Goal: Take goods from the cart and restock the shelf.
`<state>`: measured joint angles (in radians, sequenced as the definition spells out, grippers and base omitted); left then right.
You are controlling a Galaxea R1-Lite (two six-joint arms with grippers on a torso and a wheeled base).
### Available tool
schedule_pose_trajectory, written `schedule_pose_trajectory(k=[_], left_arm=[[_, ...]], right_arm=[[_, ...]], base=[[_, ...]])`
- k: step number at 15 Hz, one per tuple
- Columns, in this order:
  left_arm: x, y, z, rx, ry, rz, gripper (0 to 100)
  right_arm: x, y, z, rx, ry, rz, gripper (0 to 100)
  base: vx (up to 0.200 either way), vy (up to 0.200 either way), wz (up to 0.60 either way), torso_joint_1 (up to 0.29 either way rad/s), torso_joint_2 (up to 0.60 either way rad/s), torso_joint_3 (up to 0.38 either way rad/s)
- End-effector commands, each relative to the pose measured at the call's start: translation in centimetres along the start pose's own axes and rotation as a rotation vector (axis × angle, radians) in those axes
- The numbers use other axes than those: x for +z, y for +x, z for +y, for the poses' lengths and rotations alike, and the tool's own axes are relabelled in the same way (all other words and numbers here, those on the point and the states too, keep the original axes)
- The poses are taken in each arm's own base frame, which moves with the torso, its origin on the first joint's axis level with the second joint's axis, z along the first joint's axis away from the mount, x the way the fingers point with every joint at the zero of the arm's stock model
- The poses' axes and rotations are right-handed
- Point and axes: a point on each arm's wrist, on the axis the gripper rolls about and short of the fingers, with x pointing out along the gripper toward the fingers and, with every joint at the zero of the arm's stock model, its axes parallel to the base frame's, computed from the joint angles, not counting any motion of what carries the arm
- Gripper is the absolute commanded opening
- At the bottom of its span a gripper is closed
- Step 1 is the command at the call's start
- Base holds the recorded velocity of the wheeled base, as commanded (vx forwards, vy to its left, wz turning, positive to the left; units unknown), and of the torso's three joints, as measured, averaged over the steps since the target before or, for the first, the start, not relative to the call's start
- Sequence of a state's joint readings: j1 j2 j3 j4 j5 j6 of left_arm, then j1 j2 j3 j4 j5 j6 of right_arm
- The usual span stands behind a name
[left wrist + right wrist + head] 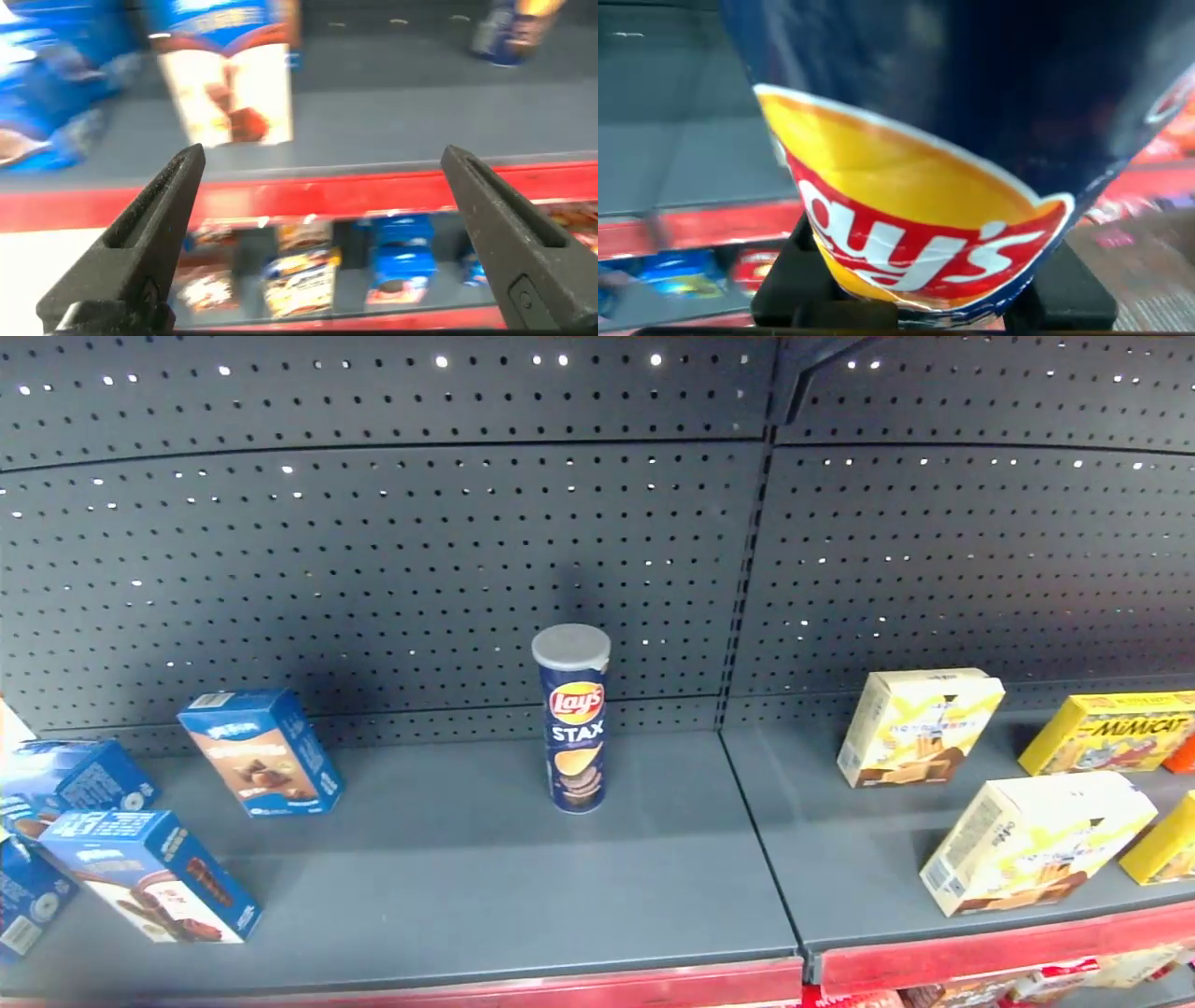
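Placing step. My right end effector (924, 297) is clamped on a blue chip canister (971, 140), near the shelf (448, 887) front edge. My left end effector (322, 161) is spread apart and empty. Next I'd set it upright beside the standing canister (571, 719).

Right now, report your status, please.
Left hand open, holding nothing. Right hand shut on blue chips pack. Chips can upright at middle of shelf.

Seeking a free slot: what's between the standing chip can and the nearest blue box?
Head view: bare shelf between chip can and blue box.
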<state>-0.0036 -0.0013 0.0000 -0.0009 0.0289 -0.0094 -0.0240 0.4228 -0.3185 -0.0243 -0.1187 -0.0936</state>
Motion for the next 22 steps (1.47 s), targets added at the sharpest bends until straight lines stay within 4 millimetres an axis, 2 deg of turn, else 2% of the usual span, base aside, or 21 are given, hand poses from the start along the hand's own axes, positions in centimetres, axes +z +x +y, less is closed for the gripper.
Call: schedule_pose_trajectory(k=[1,4,8,14,20,22], left_arm=[[0.0,0.0,0.0,-0.002,0.000,0.002,100],[0.0,0.0,0.0,-0.001,0.000,0.002,100],[0.0,0.0,0.0,-0.001,-0.001,0.002,100],[0.0,0.0,0.0,-0.001,-0.001,0.002,100],[0.1,0.2,-0.1,-0.050,0.019,0.042,100],[2.6,0.4,-0.4,-0.170,0.158,0.038,100]], right_arm=[[0.5,-0.5,0.0,0.044,0.016,-0.046,0],[1.7,-1.5,0.0,0.199,0.019,-0.133,0],[3.1,-1.2,0.0,0.263,0.018,-0.146,0],[3.5,-1.2,0.1,0.332,0.036,-0.147,0],[3.8,0.0,0.3,0.354,0.028,-0.077,0],[3.9,0.2,0.4,0.344,0.024,-0.066,0]], base=[[0.000,0.000,0.00,0.000,0.00,0.000],[0.000,0.000,0.00,0.000,0.00,0.000],[0.000,0.000,0.00,0.000,0.00,0.000],[0.000,0.000,0.00,0.000,0.00,0.000],[0.000,0.000,0.00,0.000,0.00,0.000],[0.000,0.000,0.00,0.000,0.00,0.000]])
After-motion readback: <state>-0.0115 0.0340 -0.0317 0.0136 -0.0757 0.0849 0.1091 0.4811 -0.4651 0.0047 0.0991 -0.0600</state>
